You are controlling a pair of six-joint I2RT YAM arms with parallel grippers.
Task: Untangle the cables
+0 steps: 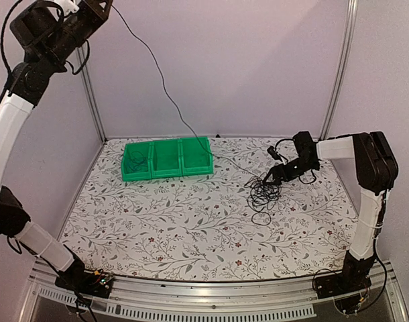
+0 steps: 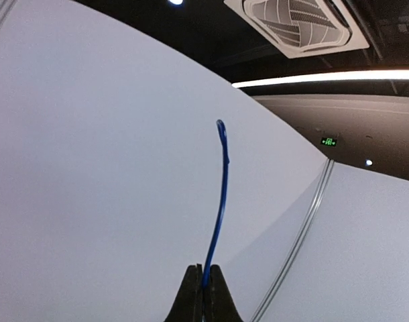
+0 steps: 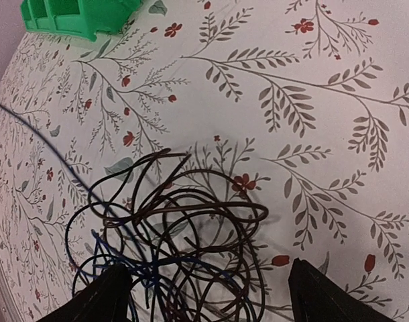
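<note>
1. The cables (image 1: 263,192) lie in one loose tangle on the tabletop (image 1: 191,228), in its right half and nearer to the far edge than to the near edge. The loops are mostly black, with some blue among them.
2. One blue cable (image 2: 222,194) leaves the tangle. It runs in a long sagging curve towards the far-left corner and rises over the green bins (image 1: 167,173).
3. The left tool (image 2: 204,272) is high above the far-left corner. Its fingers are together and clamped on the blue cable, and a short end stands out beyond them.
4. The right tool (image 3: 208,272) is at the tangle with its fingers apart, one on each side of the bundle. This arm is much the nearer one.
5. The long axis of the blue cable points from the tangle to the far left. A pull along this line probably needs the right tool to hold the rest down.
6. No brand or label is readable. A green sign (image 2: 327,141) is too small to read.
</note>
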